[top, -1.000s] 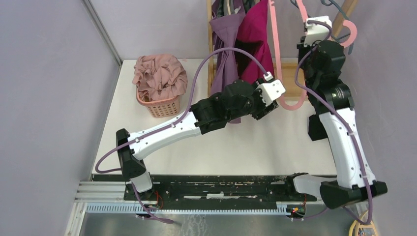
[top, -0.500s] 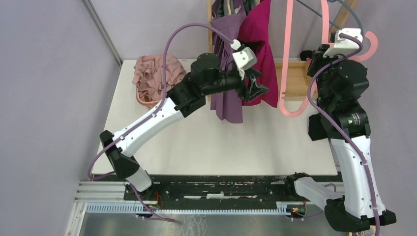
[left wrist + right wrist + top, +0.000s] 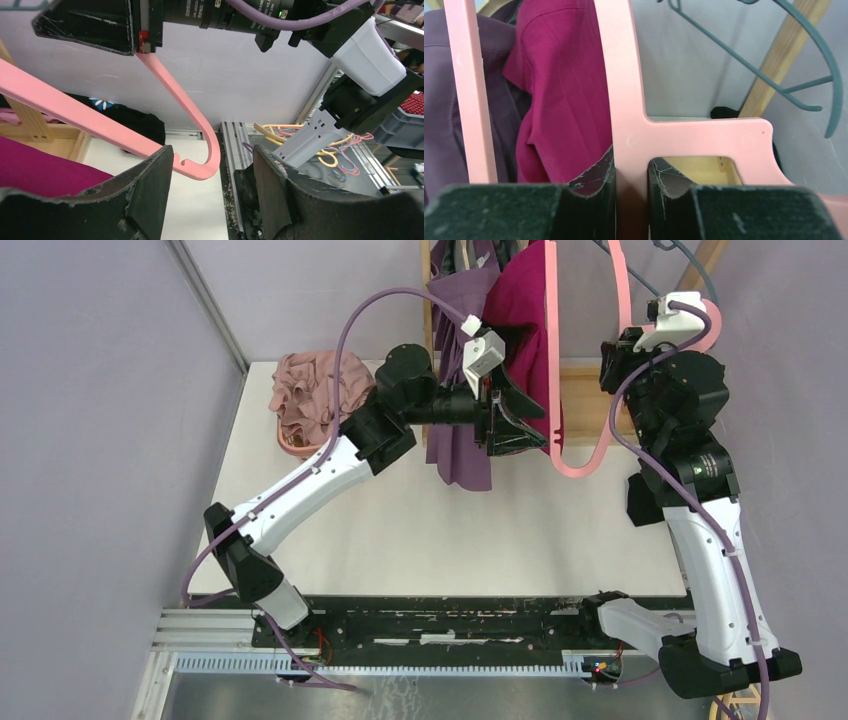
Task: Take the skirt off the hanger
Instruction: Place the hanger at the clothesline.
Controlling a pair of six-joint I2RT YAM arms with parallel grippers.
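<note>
The magenta skirt (image 3: 520,310) hangs by the wooden rack, against one arm of the pink hanger (image 3: 553,390). My right gripper (image 3: 625,345) is shut on the hanger's neck; in the right wrist view the jaws (image 3: 630,170) clamp the pink hanger (image 3: 629,125), with the skirt (image 3: 559,100) to its left. My left gripper (image 3: 522,420) is open at the skirt's lower edge. In the left wrist view the left gripper (image 3: 212,155) stands wide open and holds nothing. The hanger's curved end (image 3: 200,170) lies beyond it, and the skirt (image 3: 40,172) is at the lower left.
A purple garment (image 3: 460,440) hangs left of the skirt on the wooden rack (image 3: 428,330). A pink basket (image 3: 325,450) full of pink cloth stands at the back left. A teal hanger (image 3: 814,65) hangs at the right. The grey wall runs along the left.
My left arm has lifted, and its gripper now stands open at the skirt's lower edge. My right gripper has shifted the hanger sideways and back.
</note>
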